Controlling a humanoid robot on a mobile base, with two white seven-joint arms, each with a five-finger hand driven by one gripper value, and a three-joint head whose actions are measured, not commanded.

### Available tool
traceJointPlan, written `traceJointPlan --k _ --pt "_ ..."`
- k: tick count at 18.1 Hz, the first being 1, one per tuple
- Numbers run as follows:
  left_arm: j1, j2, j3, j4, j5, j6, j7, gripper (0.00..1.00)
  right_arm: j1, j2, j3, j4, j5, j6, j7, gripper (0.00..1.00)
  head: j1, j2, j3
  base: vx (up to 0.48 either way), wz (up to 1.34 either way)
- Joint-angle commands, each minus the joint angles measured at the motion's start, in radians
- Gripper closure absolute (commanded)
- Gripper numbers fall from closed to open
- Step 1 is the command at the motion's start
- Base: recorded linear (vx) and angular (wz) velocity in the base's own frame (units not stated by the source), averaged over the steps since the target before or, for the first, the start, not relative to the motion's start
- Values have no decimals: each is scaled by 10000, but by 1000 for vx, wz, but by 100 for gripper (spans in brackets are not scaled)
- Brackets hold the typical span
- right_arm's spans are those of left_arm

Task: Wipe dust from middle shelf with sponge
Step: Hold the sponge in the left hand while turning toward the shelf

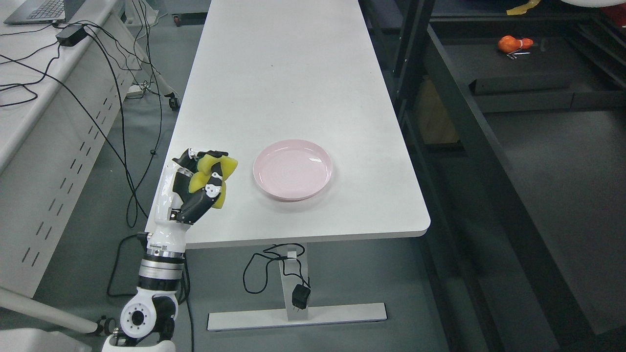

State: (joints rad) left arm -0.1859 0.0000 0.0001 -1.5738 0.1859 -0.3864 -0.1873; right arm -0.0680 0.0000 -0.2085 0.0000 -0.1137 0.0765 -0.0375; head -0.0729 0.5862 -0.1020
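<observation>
Left hand [203, 183] clenches squashed yellow sponge [213, 175] at lower left; dark metal shelf [518, 68] lies far right, across white table [293, 73].

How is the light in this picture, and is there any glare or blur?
Head view: even overhead light, sharp focus; small glare spots on the pink plate, a soft shadow under its near rim; the yellow sponge in the left hand is crisp; the dark shelf on the right is dim.

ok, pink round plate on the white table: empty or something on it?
Empty. The pink round plate shows only bare glazed surface; the yellow sponge is in the left hand beside it.
</observation>
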Motion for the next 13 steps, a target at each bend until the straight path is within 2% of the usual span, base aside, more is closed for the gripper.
traceJointPlan --k 1,13 --pt "109 175 -185 -16 -2 -1 2 99 5 -175 -1 -175 2 2 6 0 0 0 0 -16 -70" --pt "232 175 -491 -16 -33 14 17 99 -10 -175 -1 -175 2 2 6 0 0 0 0 -37 -56"
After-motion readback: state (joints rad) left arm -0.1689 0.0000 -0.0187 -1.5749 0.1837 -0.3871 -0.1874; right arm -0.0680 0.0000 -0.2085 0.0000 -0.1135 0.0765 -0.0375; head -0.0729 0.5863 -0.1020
